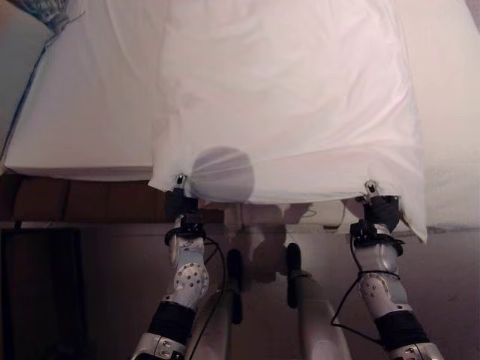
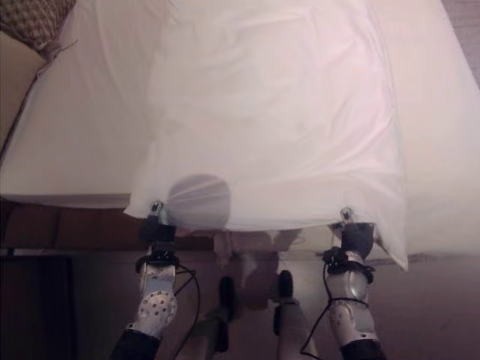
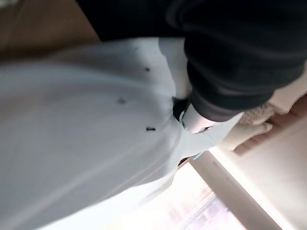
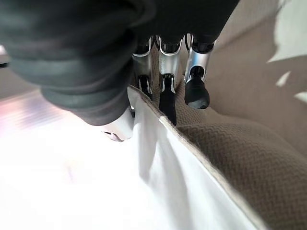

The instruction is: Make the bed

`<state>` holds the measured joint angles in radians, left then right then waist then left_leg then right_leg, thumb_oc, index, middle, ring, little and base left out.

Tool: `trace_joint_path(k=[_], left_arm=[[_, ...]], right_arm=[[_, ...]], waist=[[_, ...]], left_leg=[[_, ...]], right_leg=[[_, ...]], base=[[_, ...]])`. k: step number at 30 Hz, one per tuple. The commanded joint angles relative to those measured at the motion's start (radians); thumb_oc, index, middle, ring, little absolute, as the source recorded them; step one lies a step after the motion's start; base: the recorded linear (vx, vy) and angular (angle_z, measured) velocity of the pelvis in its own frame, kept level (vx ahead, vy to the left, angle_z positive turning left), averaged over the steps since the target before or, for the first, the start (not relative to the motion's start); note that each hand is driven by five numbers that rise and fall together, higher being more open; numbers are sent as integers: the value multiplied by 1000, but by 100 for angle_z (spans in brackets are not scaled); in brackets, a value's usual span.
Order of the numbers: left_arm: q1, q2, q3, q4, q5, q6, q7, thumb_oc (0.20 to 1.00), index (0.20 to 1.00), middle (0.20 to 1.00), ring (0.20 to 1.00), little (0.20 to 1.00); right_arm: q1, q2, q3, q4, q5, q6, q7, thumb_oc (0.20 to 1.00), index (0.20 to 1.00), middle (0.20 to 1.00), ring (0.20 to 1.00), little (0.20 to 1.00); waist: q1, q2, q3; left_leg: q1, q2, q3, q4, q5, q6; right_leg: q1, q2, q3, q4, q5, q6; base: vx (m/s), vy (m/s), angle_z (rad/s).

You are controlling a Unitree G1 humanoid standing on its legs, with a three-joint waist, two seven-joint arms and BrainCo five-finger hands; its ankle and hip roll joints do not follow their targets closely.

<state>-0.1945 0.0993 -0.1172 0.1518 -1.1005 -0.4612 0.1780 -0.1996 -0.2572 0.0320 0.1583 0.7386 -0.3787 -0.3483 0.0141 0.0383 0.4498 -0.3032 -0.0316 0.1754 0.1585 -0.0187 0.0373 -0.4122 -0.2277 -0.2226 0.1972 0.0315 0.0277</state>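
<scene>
A white sheet lies spread over the middle of the white bed, and its near edge hangs past the bed's foot. My left hand holds the sheet's near left corner from below. In the left wrist view its thumb pinches the cloth. At the near right corner, my right hand grips the hem. The right wrist view shows its fingers on one side of the hem and its thumb on the other. The sheet's right side droops lower than the left.
A patterned pillow sits at the bed's far left corner. A dark wooden bed frame runs under the mattress's near edge. Beige woven fabric lies just past my right hand's fingers.
</scene>
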Motion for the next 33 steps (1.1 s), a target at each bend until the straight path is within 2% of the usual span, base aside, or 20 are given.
trace_joint_path(k=[1, 2, 4, 5, 6, 8, 14, 17, 18, 19, 20, 21, 22, 24, 25, 26, 28, 29, 33], left_arm=[[-32, 104, 157, -135, 116, -105, 35, 200, 200, 200, 200, 200], [-39, 108, 169, -142, 135, -112, 47, 200, 200, 200, 200, 200], [-47, 110, 177, -148, 159, -110, 71, 200, 200, 200, 200, 200], [-47, 110, 177, -149, 160, -110, 71, 200, 200, 200, 200, 200], [-84, 143, 202, -179, 224, -121, 122, 200, 200, 200, 200, 200], [-138, 169, 215, -208, 232, -130, 159, 200, 200, 200, 200, 200], [-195, 205, 246, -275, 243, -133, 172, 200, 200, 200, 200, 200], [-170, 207, 268, -294, 251, -129, 165, 200, 200, 200, 200, 200], [-107, 205, 310, -331, 270, -120, 162, 200, 200, 200, 200, 200], [-102, 204, 310, -335, 272, -118, 163, 200, 200, 200, 200, 200], [-56, 191, 345, -346, 269, -116, 150, 200, 200, 200, 200, 200], [-52, 190, 346, -348, 269, -116, 149, 200, 200, 200, 200, 200], [33, 176, 393, -345, 271, -112, 131, 200, 200, 200, 200, 200], [86, 150, 430, -323, 243, -111, 107, 200, 200, 200, 200, 200], [88, 150, 430, -323, 241, -111, 105, 200, 200, 200, 200, 200], [159, 123, 449, -270, 208, -95, 83, 200, 200, 200, 200, 200], [173, 120, 456, -261, 194, -91, 74, 200, 200, 200, 200, 200], [219, 104, 453, -175, 160, -74, 44, 200, 200, 200, 200, 200], [239, 95, 443, -104, 140, -62, 31, 200, 200, 200, 200, 200]], right_arm=[[19, -31, -55, -64, -33, -75, -4, 200, 200, 200, 200, 200], [17, -30, -53, -85, -31, -82, -4, 200, 200, 200, 200, 200], [9, -29, -48, -98, -27, -88, -4, 200, 200, 200, 200, 200], [9, -29, -48, -98, -27, -88, -4, 200, 200, 200, 200, 200], [-50, -43, -37, -120, -46, -81, -21, 200, 200, 200, 200, 200], [-116, -64, -22, -133, -60, -79, -52, 200, 200, 200, 200, 200], [-159, -91, -41, -269, -96, -87, -58, 200, 200, 200, 200, 200], [-138, -89, -52, -326, -89, -87, -26, 200, 200, 200, 200, 200], [-55, -98, -67, -384, -110, -68, 22, 200, 200, 200, 200, 200], [-49, -97, -67, -389, -110, -66, 22, 200, 200, 200, 200, 200], [6, -101, -77, -415, -102, -56, 78, 200, 200, 200, 200, 200], [10, -101, -77, -416, -100, -56, 80, 200, 200, 200, 200, 200], [89, -104, -81, -411, -77, -50, 134, 200, 200, 200, 200, 200], [159, -109, -82, -384, -57, -27, 192, 200, 200, 200, 200, 200], [161, -110, -82, -384, -55, -27, 194, 200, 200, 200, 200, 200], [226, -95, -48, -317, 28, -1, 265, 200, 200, 200, 200, 200], [244, -106, -48, -302, 20, 9, 277, 200, 200, 200, 200, 200], [278, -111, -8, -181, 36, 42, 322, 200, 200, 200, 200, 200], [289, -105, 22, -69, 60, 60, 356, 200, 200, 200, 200, 200]], waist=[[-13, -62, -88], [-16, -60, -91], [-13, -61, -90], [-13, -62, -89], [-2, -53, -86], [7, -53, -90], [2, -62, -102], [-3, -59, -103], [-5, -59, -91], [-6, -59, -95], [-7, -60, -83], [-8, -59, -86], [-6, -60, -71], [-5, -63, -64], [-6, -63, -66], [0, -65, -49], [1, -67, -49], [8, -67, -32], [11, -67, -25]], left_leg=[[-41, -52, -88, 44, -25, -35], [-33, -59, -93, 36, -21, -33], [-22, -62, -91, 27, -22, -34], [-21, -62, -91, 27, -22, -34], [-20, -48, -80, 27, -21, -34], [-10, -39, -74, 12, -23, -31], [-28, -34, -84, 12, -10, -34], [-32, -35, -91, 7, -7, -33], [-41, -33, -92, -2, 3, -38], [-42, -33, -93, -2, 3, -38], [-51, -33, -97, -1, 6, -40], [-51, -33, -98, 0, 6, -40], [-53, -31, -101, 7, -1, -40], [-63, -30, -104, 9, 6, -40], [-63, -30, -105, 10, 6, -40], [-64, -29, -109, 11, 5, -42], [-70, -29, -110, 8, 10, -43], [-65, -28, -116, 7, 12, -46], [-72, -28, -117, 8, 17, -48]], right_leg=[[60, 68, 162, -70, 48, 112], [58, 98, 185, -54, 32, 98], [59, 109, 194, -51, 26, 90], [60, 109, 194, -51, 26, 90], [57, 87, 203, -65, 56, 114], [61, 89, 202, -74, 67, 125], [57, 96, 196, -82, 65, 121], [52, 95, 185, -79, 63, 120], [43, 95, 172, -74, 64, 119], [43, 95, 171, -74, 63, 119], [36, 92, 166, -69, 63, 119], [36, 92, 165, -69, 62, 119], [36, 91, 158, -60, 56, 119], [27, 90, 154, -56, 58, 118], [27, 90, 154, -55, 57, 118], [31, 89, 146, -50, 52, 117], [26, 88, 144, -52, 55, 117], [34, 87, 135, -51, 51, 115], [32, 84, 128, -51, 54, 114]], base=[[21, 351, -32], [19, 143, 26], [9, 63, 2], [-13, 35, -11], [-18, 5, -9], [-22, -68, -19], [-11, -90, -9], [-13, -41, 7], [-24, -47, 3], [-44, -63, 7], [-19, -17, 9], [-20, -31, 15], [-16, -22, 12], [-20, -26, 8], [-11, -33, 7], [-11, -21, 6], [-11, -24, 7], [-7, -23, 8], [-7, -10, 14]])
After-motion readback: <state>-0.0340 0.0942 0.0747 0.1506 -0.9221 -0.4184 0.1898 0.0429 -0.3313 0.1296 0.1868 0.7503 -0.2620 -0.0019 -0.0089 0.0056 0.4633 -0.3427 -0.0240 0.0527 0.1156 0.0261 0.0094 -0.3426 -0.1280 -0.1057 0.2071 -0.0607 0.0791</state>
